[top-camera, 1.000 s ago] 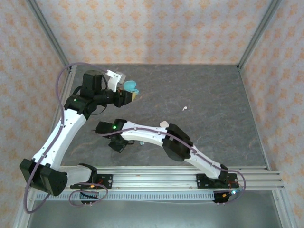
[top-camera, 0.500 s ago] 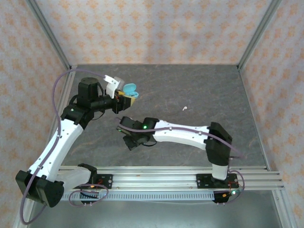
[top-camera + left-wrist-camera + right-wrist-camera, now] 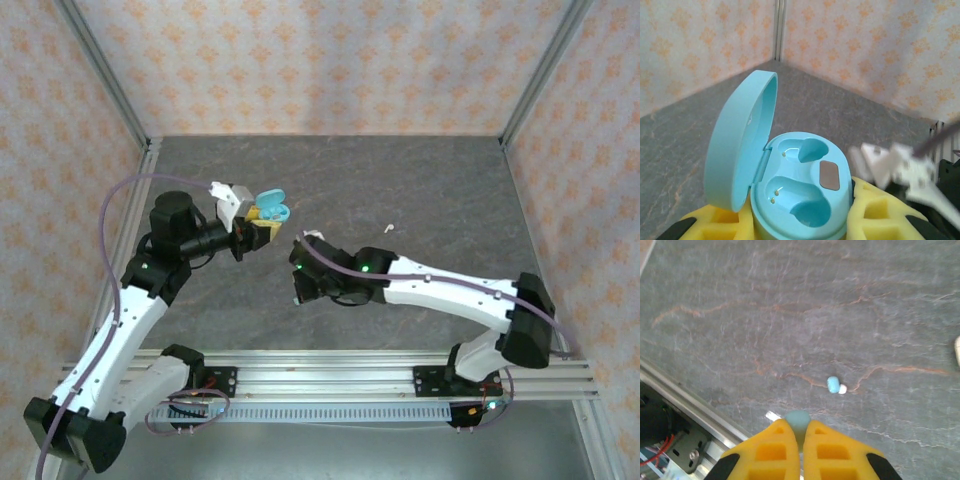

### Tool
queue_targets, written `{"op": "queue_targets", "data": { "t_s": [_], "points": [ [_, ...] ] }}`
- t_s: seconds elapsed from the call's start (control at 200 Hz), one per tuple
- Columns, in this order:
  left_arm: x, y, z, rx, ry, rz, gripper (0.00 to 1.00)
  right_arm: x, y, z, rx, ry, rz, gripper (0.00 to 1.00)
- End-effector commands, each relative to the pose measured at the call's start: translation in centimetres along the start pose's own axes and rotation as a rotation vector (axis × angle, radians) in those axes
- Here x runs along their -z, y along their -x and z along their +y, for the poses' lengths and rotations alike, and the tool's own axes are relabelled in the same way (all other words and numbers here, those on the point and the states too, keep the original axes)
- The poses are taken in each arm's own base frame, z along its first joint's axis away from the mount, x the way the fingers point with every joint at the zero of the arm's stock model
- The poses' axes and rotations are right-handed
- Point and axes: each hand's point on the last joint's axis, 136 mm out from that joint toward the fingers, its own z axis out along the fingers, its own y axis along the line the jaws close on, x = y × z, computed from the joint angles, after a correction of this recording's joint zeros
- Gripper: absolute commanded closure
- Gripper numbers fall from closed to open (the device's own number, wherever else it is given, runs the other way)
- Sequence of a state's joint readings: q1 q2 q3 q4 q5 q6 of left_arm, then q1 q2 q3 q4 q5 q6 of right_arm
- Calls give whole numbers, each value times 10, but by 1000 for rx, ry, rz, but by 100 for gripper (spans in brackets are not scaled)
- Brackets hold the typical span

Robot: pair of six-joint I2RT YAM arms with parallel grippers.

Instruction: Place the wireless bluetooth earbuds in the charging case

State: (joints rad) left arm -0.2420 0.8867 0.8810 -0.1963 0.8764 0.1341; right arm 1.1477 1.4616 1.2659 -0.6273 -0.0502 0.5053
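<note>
**Earbud in hand, case waiting open**

On the left, the left gripper [image 3: 262,220] clamps the charging case [image 3: 801,196] between its yellow pads. The lid is swung up and both sockets are bare. That arm rises from its near-left base, with its forearm turned rightward to offer the case toward the centre.

In the middle, the right gripper [image 3: 799,429] pinches a teal earbud [image 3: 798,420] at its fingertips. Its elbow is folded far right and its forearm stretches left across the table [image 3: 450,190].

This looks like the carry step. Next, the earbud likely needs bringing over a socket, turning to fit it and seating gently.

A second teal earbud [image 3: 833,385] lies on the table beyond the fingers. A white earbud [image 3: 390,229] lies further right.
</note>
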Motion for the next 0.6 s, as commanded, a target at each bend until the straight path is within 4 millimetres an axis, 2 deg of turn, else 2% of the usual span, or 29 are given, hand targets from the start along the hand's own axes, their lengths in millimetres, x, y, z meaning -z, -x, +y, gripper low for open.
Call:
{"op": "queue_targets", "data": {
  "t_s": [0.0, 0.135, 0.255, 0.445, 0.595],
  "points": [
    [4, 20, -7, -122, -9, -112, 81, 34, 28, -10, -89, 36, -116, 92],
    [3, 16, -16, -163, -18, -134, 81, 69, 50, -22, -157, 82, -208, 90],
    [3, 10, -27, -222, -13, -147, 82, 96, 68, -21, -190, 149, -272, 89],
    [-3, 2, -36, -249, -22, -147, 82, 123, 84, 11, -158, 298, -281, 89],
    [-5, 0, -38, -256, -24, -148, 82, 135, 90, 38, -154, 431, -263, 89]
  ]
}}
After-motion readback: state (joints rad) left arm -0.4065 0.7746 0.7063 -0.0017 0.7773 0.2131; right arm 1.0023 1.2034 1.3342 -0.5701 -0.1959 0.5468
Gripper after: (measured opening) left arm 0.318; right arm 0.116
